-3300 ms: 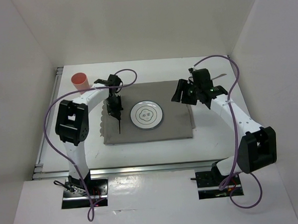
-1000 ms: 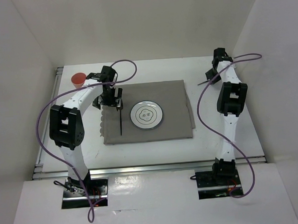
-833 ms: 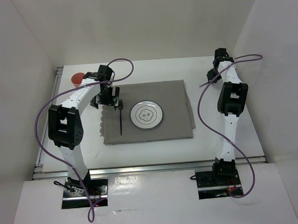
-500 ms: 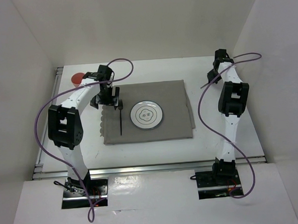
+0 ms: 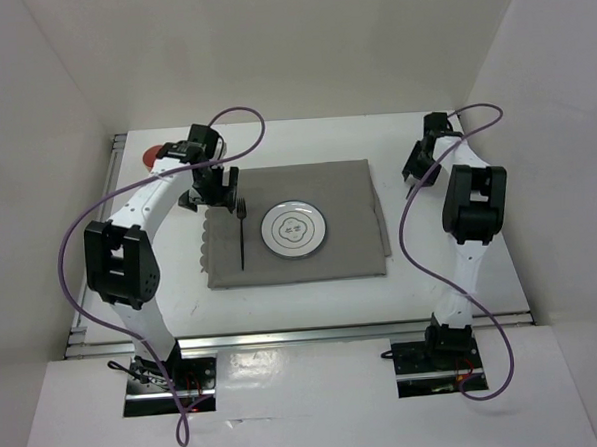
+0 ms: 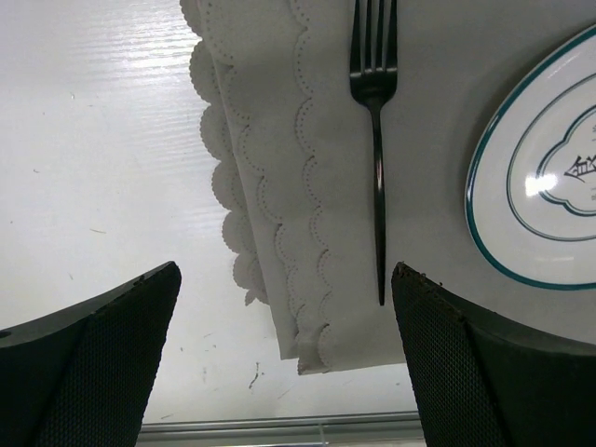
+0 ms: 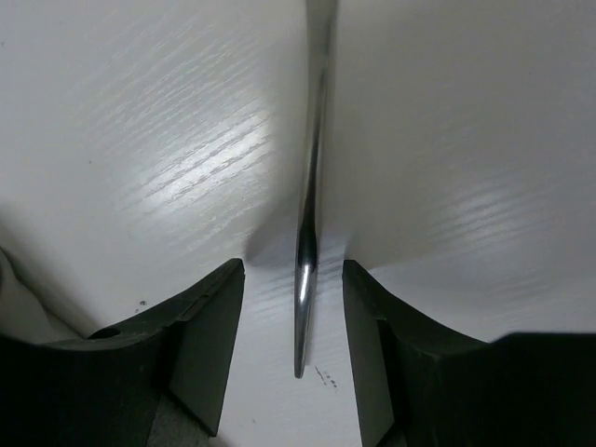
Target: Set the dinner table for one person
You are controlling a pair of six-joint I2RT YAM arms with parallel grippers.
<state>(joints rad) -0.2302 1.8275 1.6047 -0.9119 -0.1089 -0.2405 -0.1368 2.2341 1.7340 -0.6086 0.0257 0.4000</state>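
On the white dinner table [image 5: 461, 265] lies a grey mat [image 5: 350, 251] with a teal-rimmed white plate [image 5: 295, 230] at its middle. Left of the plate, a dark fork [image 5: 241, 234] rests on a scalloped grey napkin [image 5: 208, 243]. My left gripper [image 5: 214, 183] hovers wide open just behind the fork [image 6: 377, 168], napkin [image 6: 279, 214] and plate [image 6: 549, 186], holding nothing. My right gripper [image 5: 416, 172] is at the table's back right. In the right wrist view its fingers [image 7: 200, 335] stand apart on either side of a slim silver utensil handle [image 7: 309, 214] lying on the table, with a gap each side.
A red cup [image 5: 152, 154] stands at the back left corner, partly hidden by the left arm. A silver rail [image 5: 284, 334] runs along the near edge and another along the left edge. White walls enclose the table on three sides.
The left gripper has drawn back toward the cup, uncovering the fork's tines. The right gripper has moved right and down, from near the mat's right edge to over the silver utensil.
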